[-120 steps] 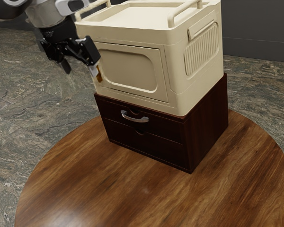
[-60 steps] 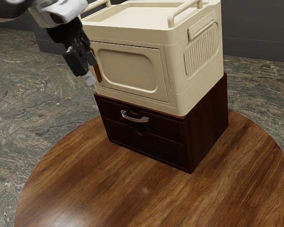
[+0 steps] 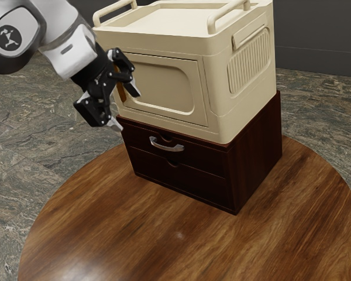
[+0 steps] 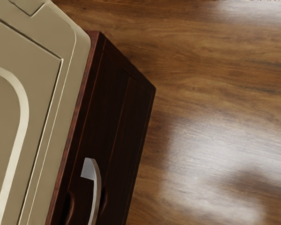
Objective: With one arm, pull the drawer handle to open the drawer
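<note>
Ok so the gripper (image 3: 129, 111) is tipped down toward the silver handle (image 3: 166, 145) on the upper drawer (image 3: 205, 153) of 2, jaws spread, nothing gripped, handle untouched. Since 0.5 s ago it's been swung around and lowered a bit; the drawer's been left shut.

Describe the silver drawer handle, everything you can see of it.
The handle is a smooth, silver-grey, metallic-looking curved bar, bowing outward from the front of the dark upper drawer. It runs lengthwise along the drawer, which sits shut. Only that front touches it; the open gripper is clear of it.
</note>
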Robot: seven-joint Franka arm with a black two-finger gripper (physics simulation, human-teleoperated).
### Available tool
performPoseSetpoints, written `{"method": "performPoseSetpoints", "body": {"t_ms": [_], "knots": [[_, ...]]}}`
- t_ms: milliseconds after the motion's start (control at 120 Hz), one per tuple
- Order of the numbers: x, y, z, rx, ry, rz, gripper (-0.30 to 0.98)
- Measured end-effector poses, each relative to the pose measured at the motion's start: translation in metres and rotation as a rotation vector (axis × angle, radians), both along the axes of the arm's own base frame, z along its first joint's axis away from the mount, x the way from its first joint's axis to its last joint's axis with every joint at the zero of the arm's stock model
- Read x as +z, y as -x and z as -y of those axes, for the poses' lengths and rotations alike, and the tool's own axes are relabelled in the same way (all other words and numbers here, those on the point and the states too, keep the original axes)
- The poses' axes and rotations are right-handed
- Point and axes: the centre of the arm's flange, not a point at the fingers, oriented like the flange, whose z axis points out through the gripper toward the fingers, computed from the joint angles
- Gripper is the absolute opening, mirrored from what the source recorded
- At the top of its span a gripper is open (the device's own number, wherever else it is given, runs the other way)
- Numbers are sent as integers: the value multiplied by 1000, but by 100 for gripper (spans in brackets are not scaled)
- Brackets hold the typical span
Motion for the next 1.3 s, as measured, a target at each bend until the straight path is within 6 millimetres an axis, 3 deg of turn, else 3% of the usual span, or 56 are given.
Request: {"method": "performPoseSetpoints", "body": {"t_ms": [233, 300, 417, 575, 742, 917, 1300], "knots": [[-5, 4, 1, -110, -37, 58, 65], [-22, -2, -1, -127, -44, 53, 65], [-72, -31, -1, -150, -52, 34, 65], [-104, -52, -3, -165, -70, 67, 64], [-115, -58, -9, -167, -93, 126, 45], [-120, -57, -30, -143, -104, 154, 27], [-136, -56, -34, -158, -114, 153, 18]]}}
